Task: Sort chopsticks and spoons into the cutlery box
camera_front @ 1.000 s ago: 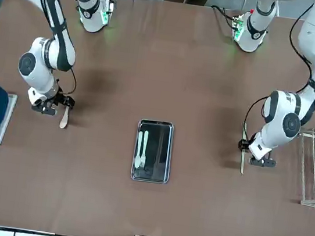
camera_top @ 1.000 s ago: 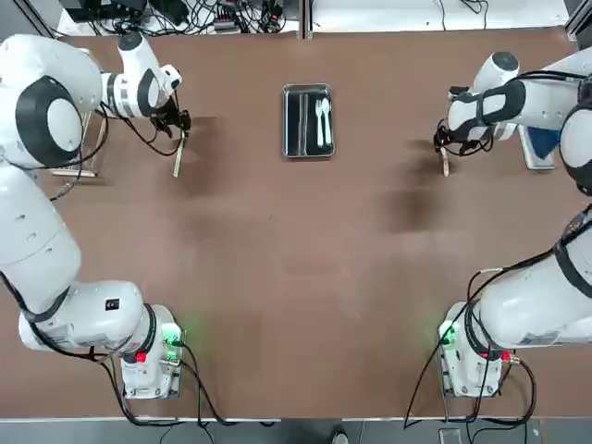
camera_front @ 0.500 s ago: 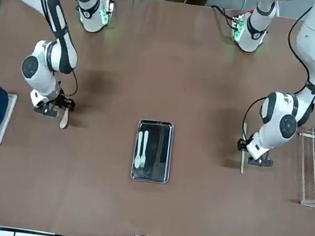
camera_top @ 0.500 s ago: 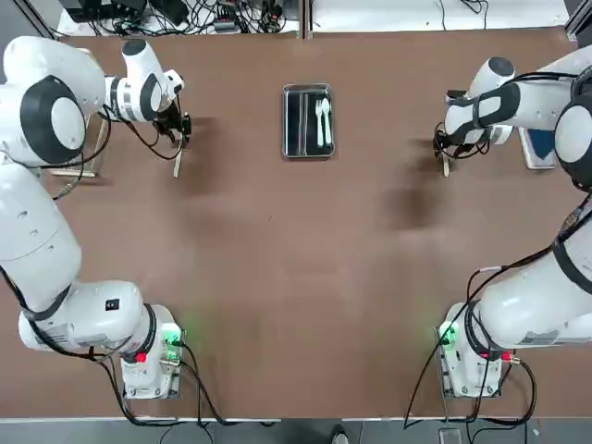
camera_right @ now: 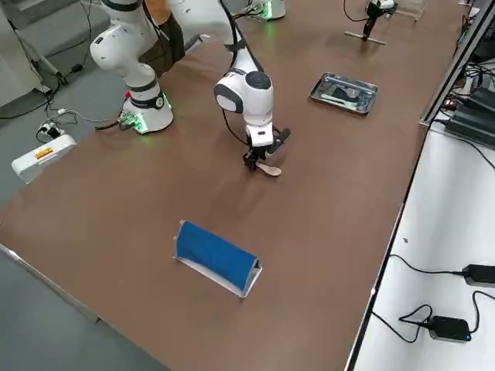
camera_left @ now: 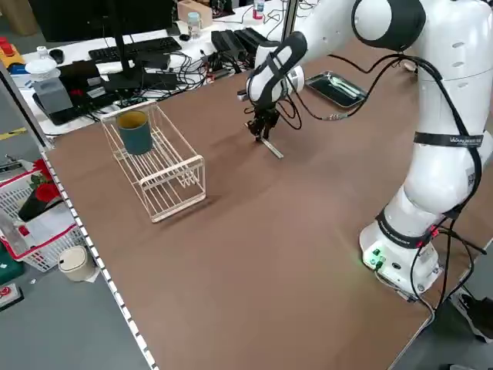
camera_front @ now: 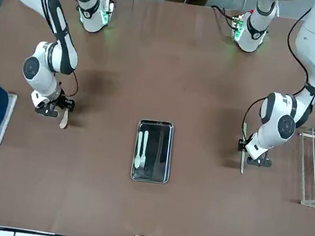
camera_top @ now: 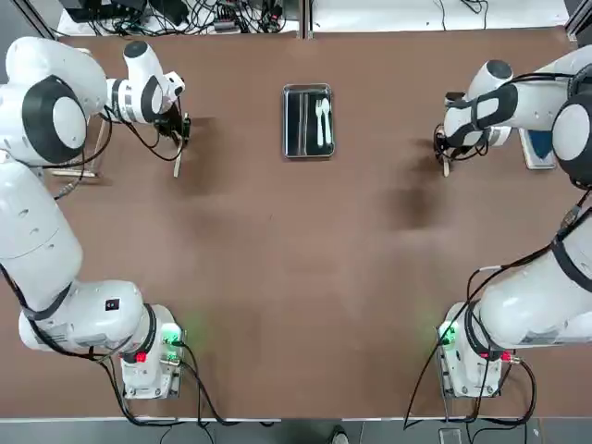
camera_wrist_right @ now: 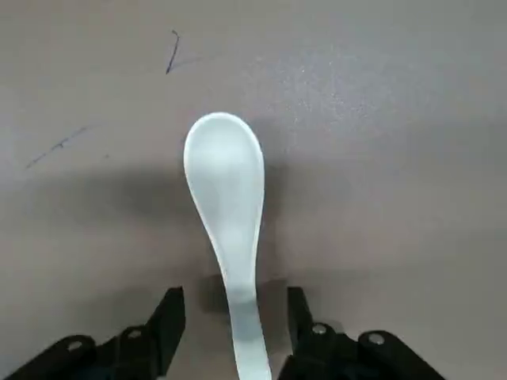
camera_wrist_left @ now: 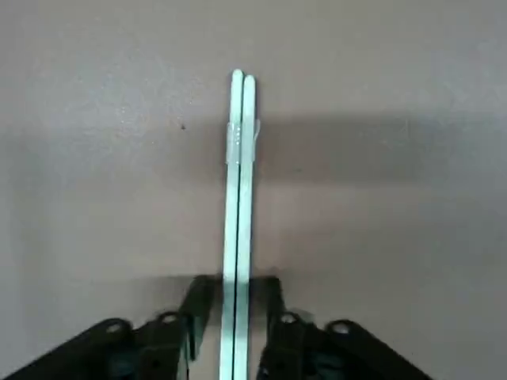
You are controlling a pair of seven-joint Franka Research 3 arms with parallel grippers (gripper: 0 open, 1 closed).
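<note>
So far the cutlery box [camera_front: 153,151] holds a spoon and fork; left to sort: chopsticks [camera_wrist_left: 241,206] between my left gripper's [camera_wrist_left: 243,289] narrowly parted fingers, spoon [camera_wrist_right: 230,190] between my right gripper's [camera_wrist_right: 236,297] wider-spaced ones, neither visibly gripped

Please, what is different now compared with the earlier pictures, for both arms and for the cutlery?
Both wrists shifted slightly inward, toward the table's middle. The left end effector is around the two slender pale sticks, the right one around the white oval-bowled spoon; neither visibly grips. Sticks, spoon and shiny rectangular metal tray stayed in place.
</note>
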